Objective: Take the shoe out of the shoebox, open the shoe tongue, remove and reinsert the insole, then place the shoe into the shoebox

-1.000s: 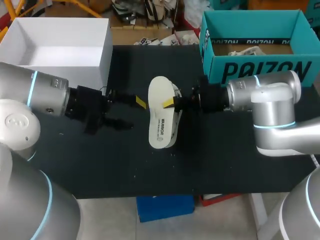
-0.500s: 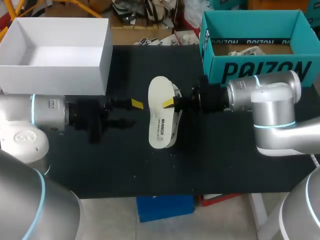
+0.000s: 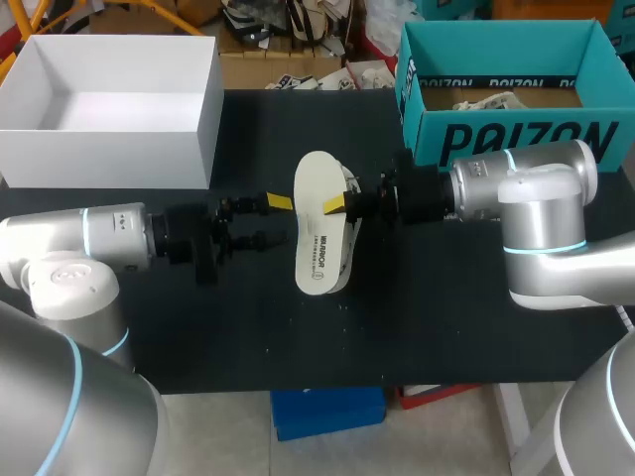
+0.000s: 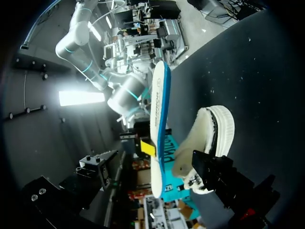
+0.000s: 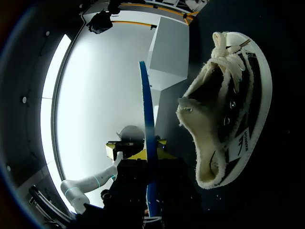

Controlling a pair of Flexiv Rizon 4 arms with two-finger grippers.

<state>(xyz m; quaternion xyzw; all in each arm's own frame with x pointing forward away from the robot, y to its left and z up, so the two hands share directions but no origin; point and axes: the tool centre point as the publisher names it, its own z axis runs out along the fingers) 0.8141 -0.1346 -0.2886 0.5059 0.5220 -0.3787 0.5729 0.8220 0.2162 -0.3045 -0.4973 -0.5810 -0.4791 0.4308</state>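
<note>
Tabletop [image 3: 446,327]: left claw [image 3: 276,220] nearer insole [image 3: 319,233]

Left tool [image 3: 275,220] open, right tool [image 3: 338,206] clamped

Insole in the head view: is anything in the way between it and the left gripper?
No, nothing visible is in the way. The left gripper is open right beside the insole, with just a small open gap between them. The right gripper pinches the insole's other side.
</note>
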